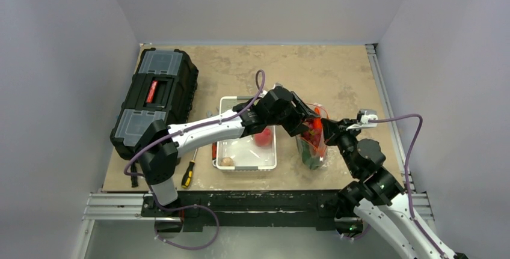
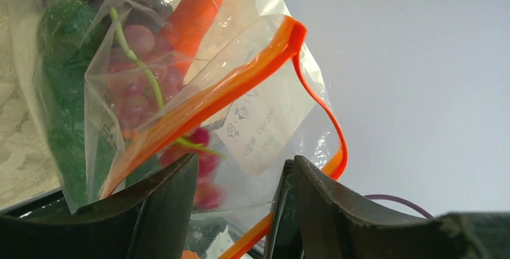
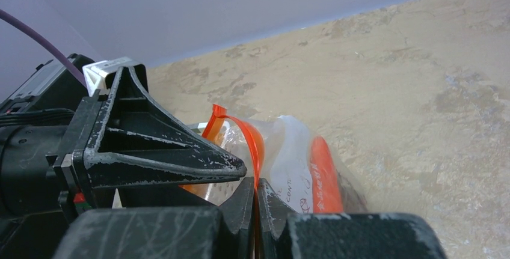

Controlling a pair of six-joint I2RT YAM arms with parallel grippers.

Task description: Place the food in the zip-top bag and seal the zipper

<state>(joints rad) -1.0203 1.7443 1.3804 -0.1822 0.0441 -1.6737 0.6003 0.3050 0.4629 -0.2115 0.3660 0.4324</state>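
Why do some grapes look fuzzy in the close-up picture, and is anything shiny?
Left wrist view: the grapes nearest the left tool are out of focus, probably too close to the lens, and the zip-top bag shows pale glare patches. Right wrist view: the left tool is sharp enough to show its scratches. Top external view: even light, no harsh shadows.

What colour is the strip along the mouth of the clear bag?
Red-orange. The strip shows best in the left wrist view.

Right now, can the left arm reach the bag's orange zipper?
Probably yes: the left gripper stands open right at the zipper, nothing blocking, and the right gripper pinches the bag steady.
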